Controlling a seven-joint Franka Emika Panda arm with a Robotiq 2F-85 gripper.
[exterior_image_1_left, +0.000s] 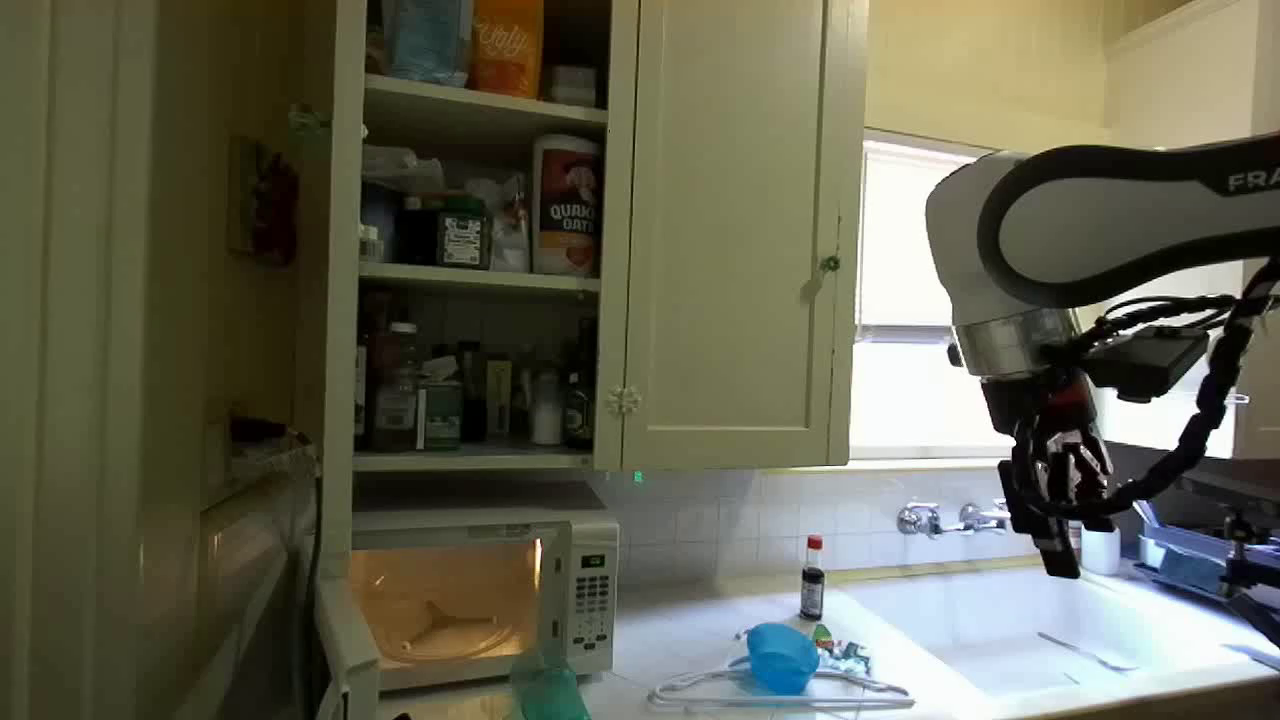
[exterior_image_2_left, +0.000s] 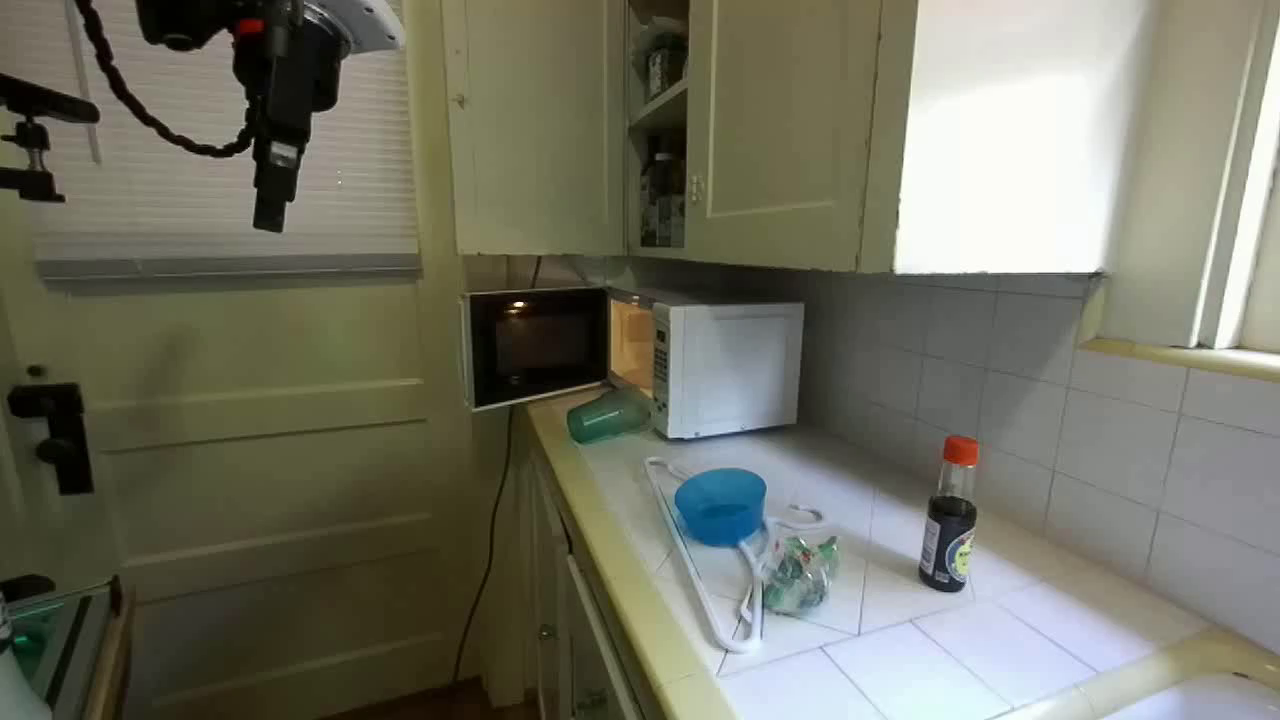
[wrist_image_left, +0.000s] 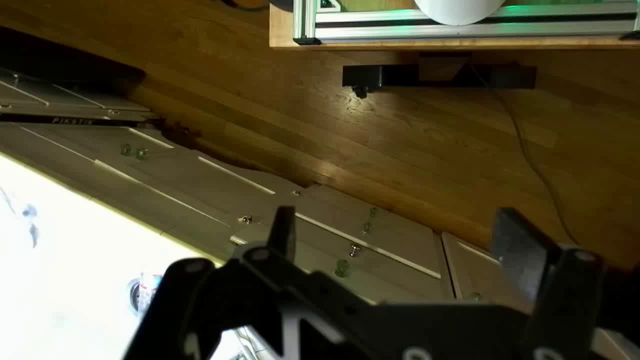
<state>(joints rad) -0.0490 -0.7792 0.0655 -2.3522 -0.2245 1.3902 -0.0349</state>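
Observation:
My gripper (wrist_image_left: 398, 225) is open and empty in the wrist view, its fingers wide apart above the floor and lower cabinet fronts. It points down in both exterior views (exterior_image_1_left: 1068, 550) (exterior_image_2_left: 272, 205), high and touching nothing. On the counter, a blue bowl (exterior_image_1_left: 782, 658) rests on a white hanger (exterior_image_2_left: 690, 570); the bowl shows in both exterior views (exterior_image_2_left: 720, 507). A crumpled clear and green wrapper (exterior_image_2_left: 800, 575) lies beside it. A dark bottle with a red cap (exterior_image_2_left: 948, 530) stands upright near the wall. A green translucent cup (exterior_image_2_left: 607, 416) lies on its side before the microwave (exterior_image_2_left: 730, 370).
The microwave door (exterior_image_2_left: 535, 345) hangs open, with the inside lit. An open upper cabinet (exterior_image_1_left: 480, 280) holds food packages and bottles. A white sink (exterior_image_1_left: 950, 620) with a utensil (exterior_image_1_left: 1085, 650) in it is beside the counter. The robot's table edge (wrist_image_left: 450, 45) shows in the wrist view.

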